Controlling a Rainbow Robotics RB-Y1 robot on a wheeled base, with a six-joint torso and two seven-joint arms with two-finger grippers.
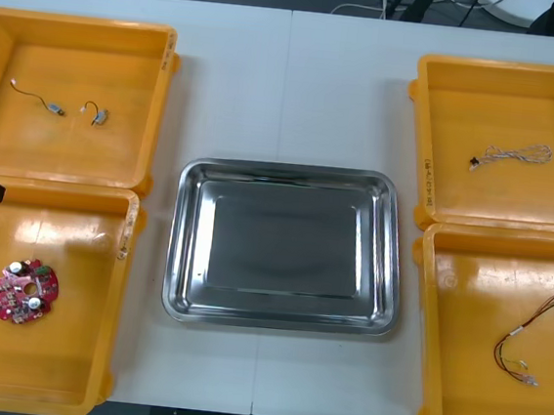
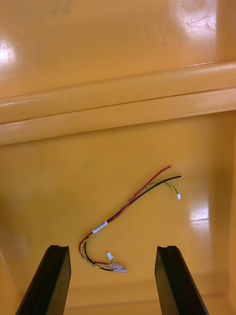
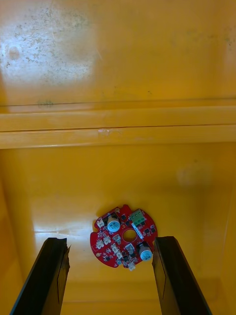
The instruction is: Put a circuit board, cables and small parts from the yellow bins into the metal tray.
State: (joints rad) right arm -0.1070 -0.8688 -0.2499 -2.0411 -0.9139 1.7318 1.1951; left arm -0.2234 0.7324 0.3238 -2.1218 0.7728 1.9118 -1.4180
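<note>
A round red circuit board [image 1: 23, 291] [image 3: 124, 236] lies in the near left yellow bin [image 1: 121, 281]. My left gripper [image 3: 110, 241] hovers over it, open, with the board showing between the fingers and untouched. A red and yellow cable [image 1: 529, 345] [image 2: 130, 206] lies in the near right yellow bin [image 1: 426, 310]. My right gripper [image 2: 112, 248] hangs open above that cable's curled end, holding nothing. The metal tray [image 1: 277, 311] sits bare and shiny in the middle of the table.
The far left bin [image 1: 79, 24] holds two small metal parts [image 1: 51, 104] [image 1: 97, 114] with short wires. A twisted blue and white cable [image 1: 513, 155] lies in the far right bin [image 1: 506, 68]. Bin walls stand between each pair of bins.
</note>
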